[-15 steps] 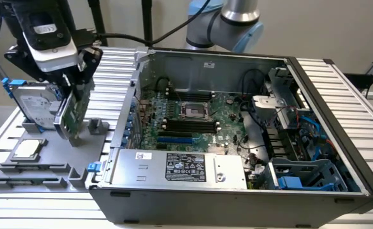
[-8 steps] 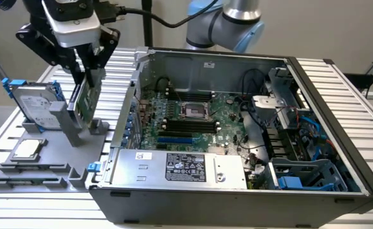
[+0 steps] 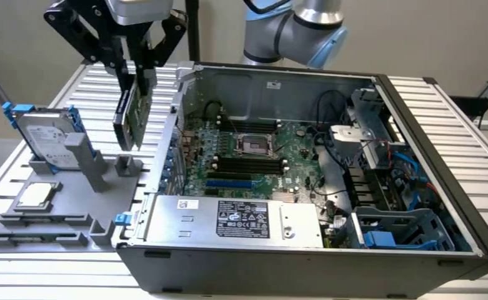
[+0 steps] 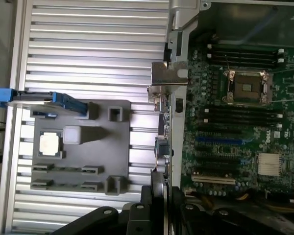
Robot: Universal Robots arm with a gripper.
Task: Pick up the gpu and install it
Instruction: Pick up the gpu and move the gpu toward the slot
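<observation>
The gpu [image 3: 131,115] hangs on edge in the air, a green board with a black face, gripped at its upper edge. My gripper [image 3: 137,80] is shut on it. The card is above the grey holder stand [image 3: 129,165], just outside the open computer case's wall [image 3: 177,125] on the exterior view's left. In the wrist view the gpu [image 4: 164,132] appears edge-on with its silver end bracket [image 4: 169,76] at the far end, and my gripper [image 4: 164,190] clamps its near end. The motherboard [image 4: 235,122] lies beside the card.
The grey fixture plate [image 3: 69,219] holds a silver hard drive in a blue frame [image 3: 48,140] and a small square CPU chip [image 3: 37,195]. The case holds a power supply [image 3: 235,219], cables and a blue drive cage [image 3: 393,234]. Slatted aluminium table [image 3: 468,137] surrounds everything.
</observation>
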